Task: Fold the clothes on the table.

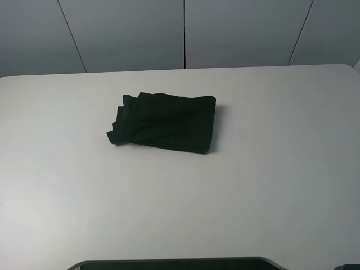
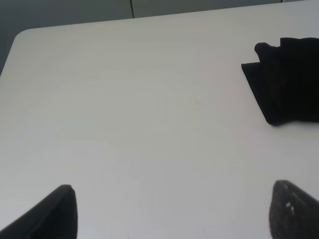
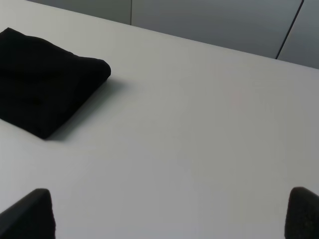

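Observation:
The black T-shirt (image 1: 164, 122) lies folded into a compact rectangle on the white table (image 1: 270, 185), a little left of centre and towards the back. No print shows. Its layered edges stick out on the left side. It also shows in the left wrist view (image 2: 289, 82) and in the right wrist view (image 3: 42, 87). Neither arm shows in the exterior high view. My left gripper (image 2: 172, 214) is open and empty, over bare table well short of the shirt. My right gripper (image 3: 167, 216) is open and empty, also apart from the shirt.
Grey wall panels (image 1: 185, 31) stand behind the table's far edge. A dark rim (image 1: 174, 263) shows at the table's near edge. The table's rounded far left corner (image 2: 22, 35) shows in the left wrist view.

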You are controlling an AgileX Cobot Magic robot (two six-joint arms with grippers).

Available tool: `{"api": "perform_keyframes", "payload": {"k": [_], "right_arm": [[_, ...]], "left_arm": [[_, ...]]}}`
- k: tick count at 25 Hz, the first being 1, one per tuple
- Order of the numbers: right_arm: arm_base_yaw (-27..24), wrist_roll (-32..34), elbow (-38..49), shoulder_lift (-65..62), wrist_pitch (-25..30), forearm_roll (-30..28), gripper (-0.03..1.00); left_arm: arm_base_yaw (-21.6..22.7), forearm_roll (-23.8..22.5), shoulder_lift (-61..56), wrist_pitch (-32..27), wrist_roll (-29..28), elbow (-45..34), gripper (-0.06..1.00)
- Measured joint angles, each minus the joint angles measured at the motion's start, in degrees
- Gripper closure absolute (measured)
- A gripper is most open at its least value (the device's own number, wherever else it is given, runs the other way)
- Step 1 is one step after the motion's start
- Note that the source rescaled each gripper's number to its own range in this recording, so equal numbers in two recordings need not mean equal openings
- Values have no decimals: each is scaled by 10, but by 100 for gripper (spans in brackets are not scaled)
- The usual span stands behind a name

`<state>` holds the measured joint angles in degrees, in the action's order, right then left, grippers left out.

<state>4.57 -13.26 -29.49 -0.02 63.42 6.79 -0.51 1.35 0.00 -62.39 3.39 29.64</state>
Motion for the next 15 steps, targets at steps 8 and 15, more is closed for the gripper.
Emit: {"api": "perform_keyframes", "payload": {"k": [8,15], "right_arm": [[0,69,0,0,-3,-25,-3],[0,89,0,0,-6,-62,-3]], "left_arm": [[0,0,0,0,0,0,-5],[0,0,0,0,0,0,-5]]}}
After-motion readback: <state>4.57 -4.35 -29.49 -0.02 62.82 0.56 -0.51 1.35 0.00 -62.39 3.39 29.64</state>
